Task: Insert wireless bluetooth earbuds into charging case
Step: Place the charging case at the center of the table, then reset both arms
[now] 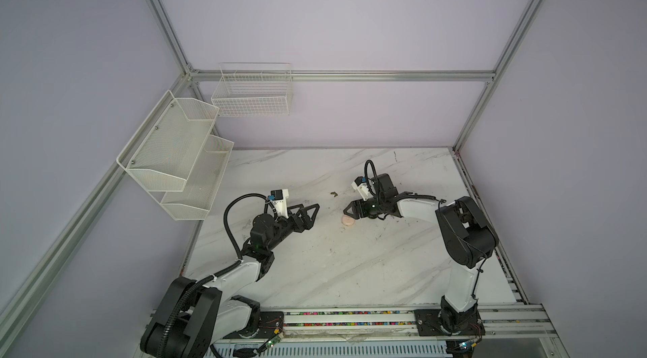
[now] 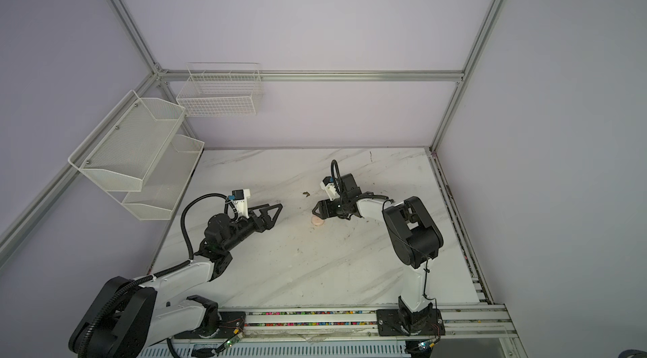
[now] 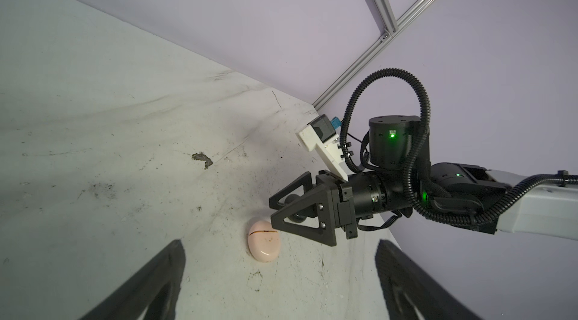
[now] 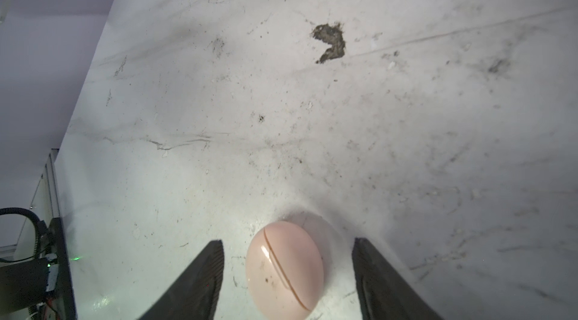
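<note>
In both top views a pale pink charging case [image 1: 348, 220] [image 2: 318, 221] was seen lying shut on the marble table [image 1: 350, 268], just beside the tip of the right gripper [image 1: 346, 211], while the left gripper [image 1: 310, 216] was held well apart from it with its jaws spread and nothing between them. No earbuds were to be found on the table. In the left wrist view the case [image 3: 264, 241] was shown on its side with its seam closed, the right gripper [image 3: 271, 212] poised just above it, and a brownish patch of debris [image 3: 202, 160] lay further off. In the right wrist view the case [image 4: 284, 270] was framed between the two fingers [image 4: 203, 274], a clear gap being left on either side, so nothing was clamped. The insertion was judged complete and the case set down. A straight retreat would be called for, without the case being nudged.
</note>
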### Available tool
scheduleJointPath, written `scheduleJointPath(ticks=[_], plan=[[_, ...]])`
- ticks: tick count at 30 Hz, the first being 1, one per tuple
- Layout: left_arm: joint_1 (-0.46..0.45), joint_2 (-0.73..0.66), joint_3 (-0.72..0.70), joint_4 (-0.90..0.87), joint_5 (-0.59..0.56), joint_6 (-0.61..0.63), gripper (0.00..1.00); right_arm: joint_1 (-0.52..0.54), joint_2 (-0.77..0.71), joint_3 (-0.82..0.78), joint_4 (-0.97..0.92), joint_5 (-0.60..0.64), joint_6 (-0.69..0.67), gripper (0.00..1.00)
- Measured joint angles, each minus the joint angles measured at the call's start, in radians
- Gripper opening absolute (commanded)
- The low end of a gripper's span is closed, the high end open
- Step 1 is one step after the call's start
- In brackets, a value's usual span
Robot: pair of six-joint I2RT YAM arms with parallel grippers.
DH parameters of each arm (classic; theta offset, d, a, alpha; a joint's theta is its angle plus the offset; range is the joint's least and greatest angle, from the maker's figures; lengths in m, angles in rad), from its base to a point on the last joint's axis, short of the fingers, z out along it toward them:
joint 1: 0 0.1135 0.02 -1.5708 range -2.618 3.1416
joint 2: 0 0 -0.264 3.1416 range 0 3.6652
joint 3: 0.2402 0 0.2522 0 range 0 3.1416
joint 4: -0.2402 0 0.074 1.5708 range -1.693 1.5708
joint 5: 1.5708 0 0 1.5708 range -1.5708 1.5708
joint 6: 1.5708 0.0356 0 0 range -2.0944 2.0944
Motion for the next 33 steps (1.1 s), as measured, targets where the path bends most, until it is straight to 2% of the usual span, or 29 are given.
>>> scheduleJointPath(ticks=[4,7,10,12,14,16,18,20,21,23,27,33], plan=[[-0.001,-0.03,0.086,-0.305,-0.084,0.122,0.97,-0.004,-0.134,-0.047,0.019,0.193,-0.006,0.76],[0.0,-0.039,0.217,-0.525,-0.262,0.223,0.94,-0.037,-0.335,-0.189,0.183,0.388,-0.055,0.79],[0.006,-0.05,0.284,-0.594,-0.436,0.354,0.93,-0.07,-0.471,-0.355,0.43,0.585,-0.156,0.81],[0.034,-0.057,0.276,-0.574,-0.488,0.443,0.9,-0.083,-0.468,-0.432,0.57,0.692,-0.224,0.82],[0.091,-0.045,0.211,-0.448,-0.505,0.537,0.88,-0.112,-0.386,-0.474,0.685,0.767,-0.269,0.83],[0.162,0.016,0.161,-0.365,-0.505,0.584,0.84,-0.158,-0.306,-0.517,0.792,0.796,-0.282,0.82],[0.234,0.132,0.147,-0.311,-0.506,0.608,0.85,-0.227,-0.252,-0.578,0.887,0.797,-0.271,0.79],[0.275,0.212,0.142,-0.271,-0.5,0.637,0.85,-0.278,-0.216,-0.624,0.989,0.795,-0.262,0.81],[0.283,0.247,0.142,-0.235,-0.496,0.653,0.85,-0.297,-0.189,-0.65,1.077,0.798,-0.254,0.94],[0.291,0.306,0.14,-0.15,-0.484,0.667,0.86,-0.313,-0.14,-0.682,1.186,0.801,-0.238,0.97],[0.32,0.375,0.119,-0.027,-0.474,0.667,0.99,-0.322,-0.091,-0.685,1.255,0.819,-0.2,0.97],[0.329,0.388,0.105,0.079,-0.468,0.668,1.0,-0.34,-0.092,-0.642,1.279,0.805,-0.167,0.97]])
